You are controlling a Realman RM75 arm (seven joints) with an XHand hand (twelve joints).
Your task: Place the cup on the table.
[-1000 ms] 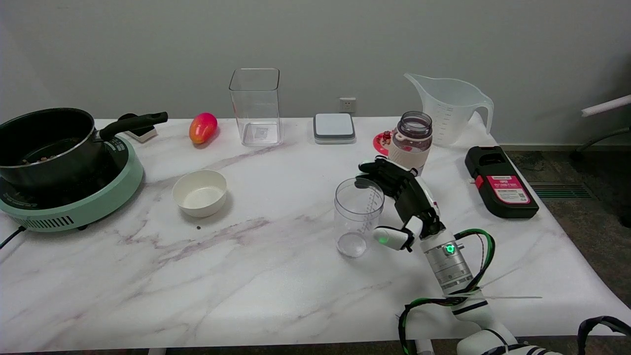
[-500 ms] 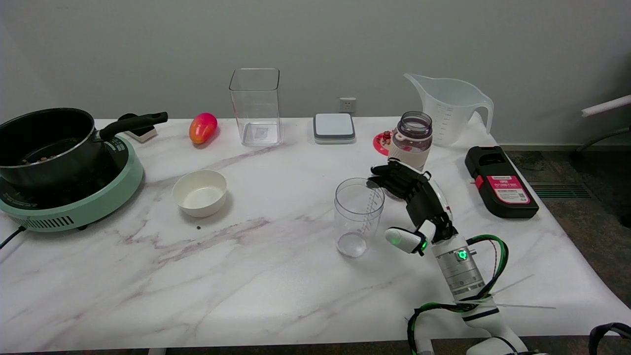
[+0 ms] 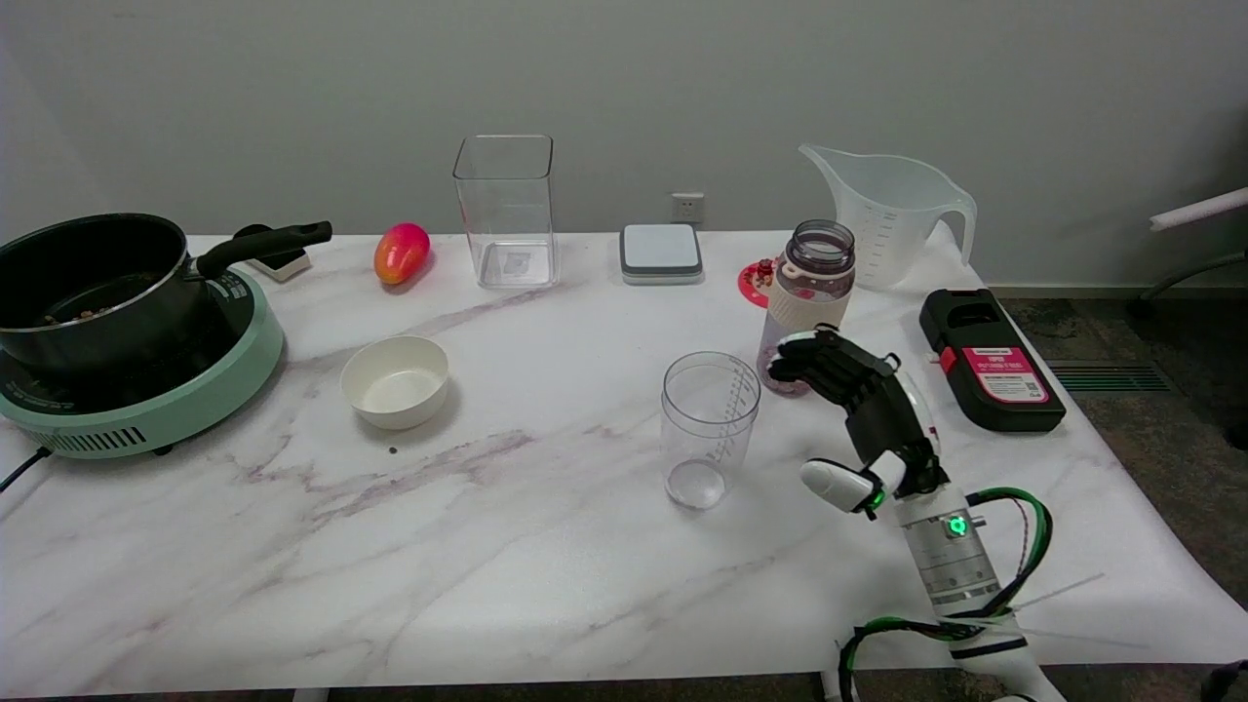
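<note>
A clear plastic cup [image 3: 709, 427] with printed measuring marks stands upright on the marble table [image 3: 507, 546], right of centre. My right hand [image 3: 863, 414] is just to the cup's right, apart from it, with nothing in it. Its fingers [image 3: 809, 357] curve toward the cup's rim level but a gap shows between them and the cup. The thumb [image 3: 834, 484] points left, low near the table.
A purple-tinted bottle [image 3: 812, 292] stands right behind my fingers. A black and red device [image 3: 990, 359] lies to the right. A white bowl [image 3: 395, 380], pot on a green cooker [image 3: 117, 336], mango [image 3: 401, 253], clear box [image 3: 505, 210], white block [image 3: 661, 253] and measuring jug [image 3: 889, 214] sit farther off.
My right hand has let go of the cup and drawn back to the right and toward the near edge. The cup stays standing where it was.
</note>
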